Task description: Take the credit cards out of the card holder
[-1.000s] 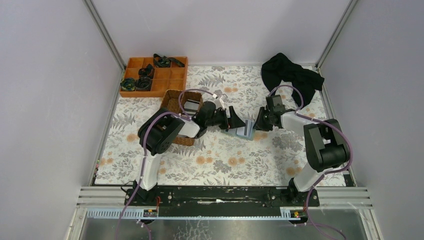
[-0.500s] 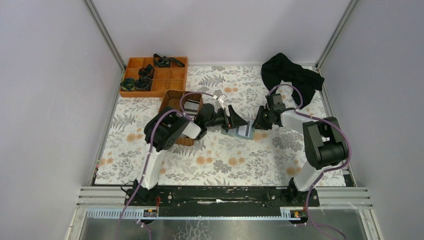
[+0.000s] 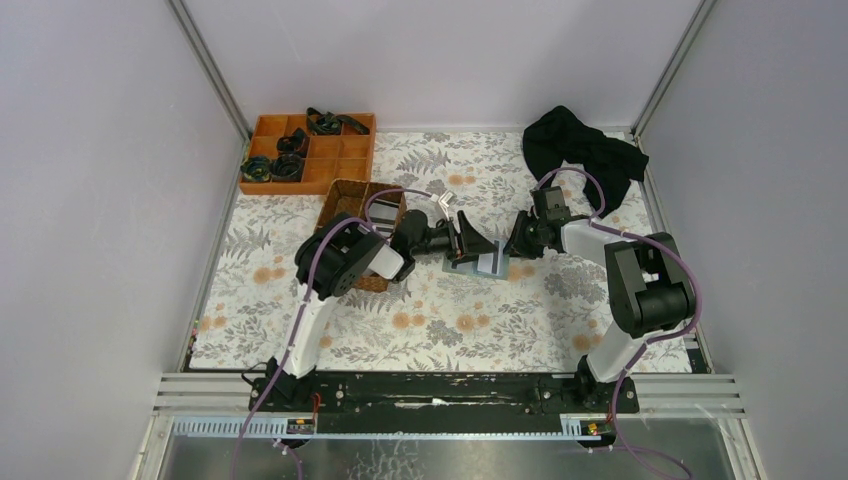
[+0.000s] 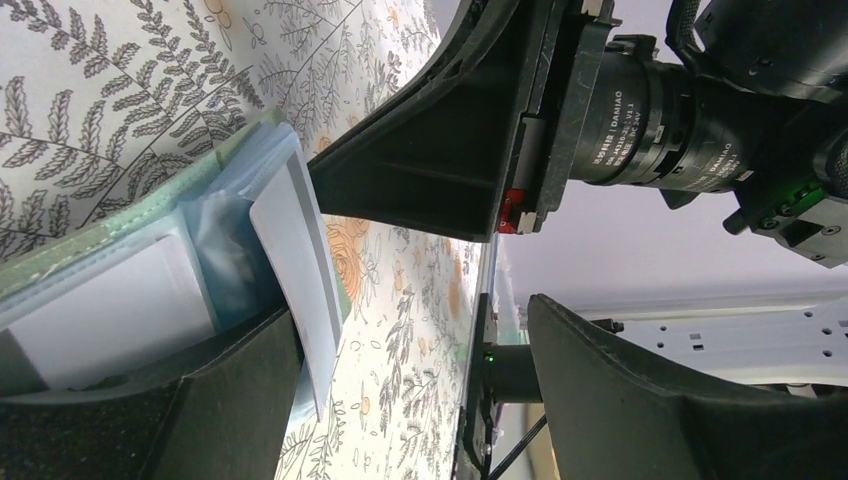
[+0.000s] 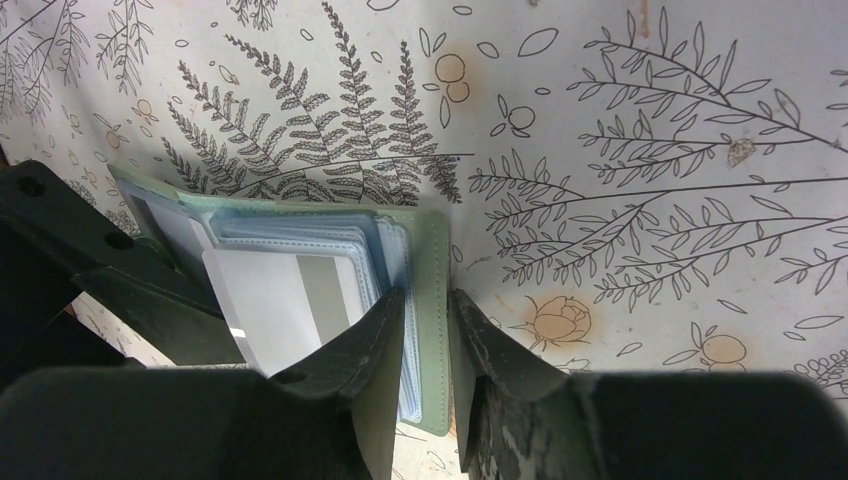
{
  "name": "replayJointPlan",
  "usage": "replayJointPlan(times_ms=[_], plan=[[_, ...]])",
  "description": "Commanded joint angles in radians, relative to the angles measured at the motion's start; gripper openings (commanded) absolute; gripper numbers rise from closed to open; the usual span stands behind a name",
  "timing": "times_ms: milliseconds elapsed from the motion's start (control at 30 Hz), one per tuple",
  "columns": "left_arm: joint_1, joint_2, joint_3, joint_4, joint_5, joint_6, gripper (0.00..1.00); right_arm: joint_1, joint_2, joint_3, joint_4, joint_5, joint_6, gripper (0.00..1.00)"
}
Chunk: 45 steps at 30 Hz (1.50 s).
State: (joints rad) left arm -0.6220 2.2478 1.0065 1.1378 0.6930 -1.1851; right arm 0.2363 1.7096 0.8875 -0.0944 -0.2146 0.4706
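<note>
The card holder lies open on the floral cloth between my two grippers. Seen from the right wrist, its grey-green cover stands up between the jaws of my right gripper, which is shut on that edge. A whitish credit card shows in the clear blue pockets. My left gripper is at the holder's left side, open wide. In the left wrist view a pale card sticks out of the holder and leans by one finger. The gap of the left gripper holds nothing.
A brown wicker basket sits just behind my left arm, with a light card-like thing inside. An orange divided tray with dark items stands at the back left. A black cloth lies at the back right. Grey walls close in three sides.
My left arm has swung a little to the right and its gripper has edged toward the right over the holder. The right gripper has kept its hold and place.
</note>
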Motion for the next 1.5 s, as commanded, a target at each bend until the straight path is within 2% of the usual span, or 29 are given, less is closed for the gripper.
replayJointPlan(times_ms=[0, 267, 433, 633, 867, 1133, 1467], plan=[[-0.023, 0.066, 0.031, 0.064, 0.052, -0.03, 0.86, 0.012, 0.056, -0.007, -0.025, -0.018, -0.012, 0.31], [-0.042, 0.1, 0.051, 0.017, 0.051, -0.019, 0.84, 0.011, 0.059, -0.005, -0.025, -0.018, -0.014, 0.31], [-0.045, 0.093, 0.061, -0.096, 0.035, 0.044, 0.83, 0.011, 0.062, -0.007, -0.023, -0.019, -0.014, 0.31], [-0.056, 0.148, 0.099, 0.009, 0.078, -0.05, 0.82, 0.012, 0.068, -0.008, -0.019, -0.023, -0.014, 0.31], [-0.062, 0.161, 0.117, -0.02, 0.089, -0.043, 0.81, 0.011, 0.071, -0.008, -0.018, -0.019, -0.006, 0.31], [0.01, 0.124, 0.043, -0.05, 0.109, -0.013, 0.8, 0.01, 0.061, -0.008, -0.021, -0.011, 0.021, 0.35], [0.033, 0.099, 0.075, -0.284, 0.145, 0.087, 0.79, 0.004, 0.052, -0.006, -0.027, 0.004, 0.035, 0.35]])
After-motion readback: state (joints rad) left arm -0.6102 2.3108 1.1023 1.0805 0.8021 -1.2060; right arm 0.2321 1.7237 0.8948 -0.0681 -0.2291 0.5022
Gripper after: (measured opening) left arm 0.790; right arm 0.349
